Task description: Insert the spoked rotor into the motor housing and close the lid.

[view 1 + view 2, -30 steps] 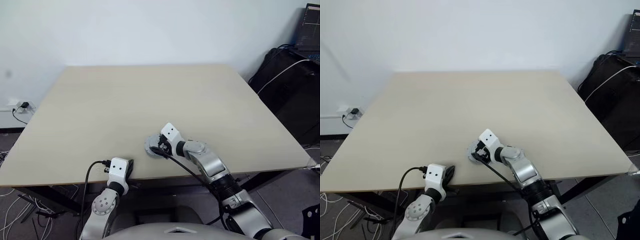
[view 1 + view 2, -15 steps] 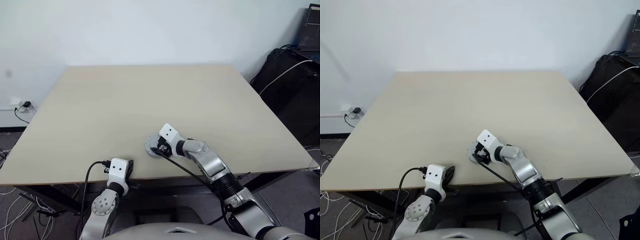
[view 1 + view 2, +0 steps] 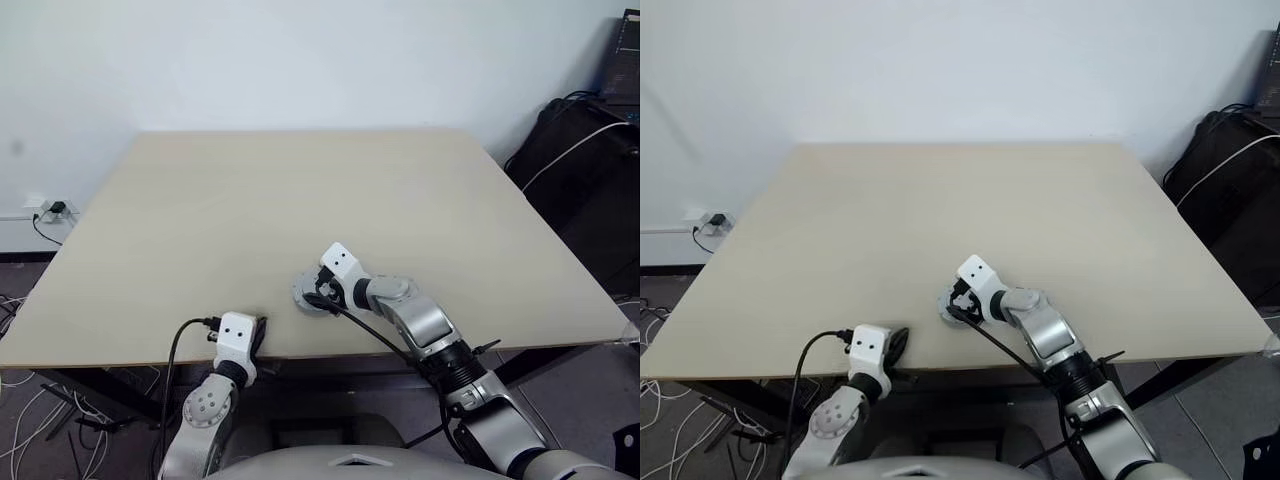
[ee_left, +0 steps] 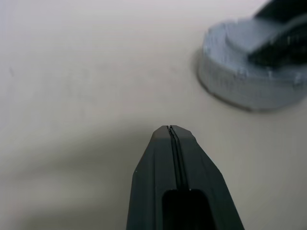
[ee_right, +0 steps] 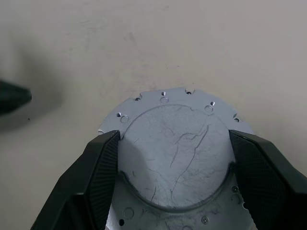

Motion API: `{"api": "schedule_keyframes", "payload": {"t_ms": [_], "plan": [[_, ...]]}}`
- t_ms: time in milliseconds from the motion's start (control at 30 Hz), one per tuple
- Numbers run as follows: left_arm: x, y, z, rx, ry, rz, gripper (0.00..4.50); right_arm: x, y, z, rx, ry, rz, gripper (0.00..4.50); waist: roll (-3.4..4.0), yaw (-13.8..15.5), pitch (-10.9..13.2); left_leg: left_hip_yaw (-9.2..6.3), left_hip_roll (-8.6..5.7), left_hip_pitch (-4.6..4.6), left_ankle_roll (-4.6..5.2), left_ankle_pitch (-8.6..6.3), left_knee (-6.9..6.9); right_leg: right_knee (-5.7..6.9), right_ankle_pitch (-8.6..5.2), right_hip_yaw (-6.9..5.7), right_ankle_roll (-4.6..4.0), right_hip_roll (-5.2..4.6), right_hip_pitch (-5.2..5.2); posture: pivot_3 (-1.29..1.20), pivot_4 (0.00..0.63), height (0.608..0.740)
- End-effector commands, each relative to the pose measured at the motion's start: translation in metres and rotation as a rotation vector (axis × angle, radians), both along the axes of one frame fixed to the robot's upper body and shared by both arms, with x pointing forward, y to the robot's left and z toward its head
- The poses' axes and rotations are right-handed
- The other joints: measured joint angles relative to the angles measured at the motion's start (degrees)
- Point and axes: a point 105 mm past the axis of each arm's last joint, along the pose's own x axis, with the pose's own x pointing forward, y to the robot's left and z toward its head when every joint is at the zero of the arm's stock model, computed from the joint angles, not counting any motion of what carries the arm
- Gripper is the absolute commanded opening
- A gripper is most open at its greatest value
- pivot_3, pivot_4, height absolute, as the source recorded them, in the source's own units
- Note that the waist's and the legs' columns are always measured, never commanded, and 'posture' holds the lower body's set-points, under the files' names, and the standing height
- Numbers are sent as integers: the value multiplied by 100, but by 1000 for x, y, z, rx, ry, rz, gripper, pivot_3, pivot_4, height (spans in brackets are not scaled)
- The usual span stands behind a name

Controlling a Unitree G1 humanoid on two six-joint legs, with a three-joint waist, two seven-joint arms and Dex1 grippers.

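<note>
Lid gripped on the desk.
Right tool clamps the grey lid's raised centre between its two fingers, near the desk's front edge; left tool, fingers pressed together and empty, hovers just beside the lid.

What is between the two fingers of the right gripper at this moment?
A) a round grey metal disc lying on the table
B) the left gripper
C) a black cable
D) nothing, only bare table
A: in the right wrist view the right gripper has one black finger on each side of the raised round part of the grey disc.
</note>
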Motion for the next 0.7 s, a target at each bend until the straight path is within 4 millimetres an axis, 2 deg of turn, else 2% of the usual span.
{"api": "schedule_keyframes", "payload": {"t_ms": [33, 333, 533, 633, 700], "plan": [[25, 6, 35, 2, -130, 7, 0, -8, -4, -15, -41, 60, 1, 3218, 1, 2, -1, -1, 0, 1, 0, 0, 0, 1, 0, -1, 0, 0, 0, 0, 0, 740], [64, 14, 37, 32, -26, -90, 0, -13, 1, -15, -35, 63, 20, 3218, -4, -19, -13, -1, -6, -2, -1, 1, 0, -3, 1, 1, 4, 3, 4, 0, 0, 740], [82, 2, 39, -126, 87, -166, 0, -16, 2, -13, -27, 64, 21, 3218, -6, -25, -15, -5, -7, -2, -4, 2, 0, -4, 2, 0, 7, 4, 7, 0, 0, 740], [85, -10, 36, -248, 170, -219, 0, -18, 2, -14, -24, 70, 19, 3218, -7, -43, -15, -5, -8, -2, -7, 4, -1, -5, 2, 1, 15, 4, 7, 0, 0, 740], [87, -18, 34, -269, 211, -248, 0, -20, 2, -15, -23, 73, 18, 3218, -8, -46, -15, -7, -9, -4, -18, 10, -1, -6, 2, 0, 26, 4, 8, 0, 0, 740]]}}
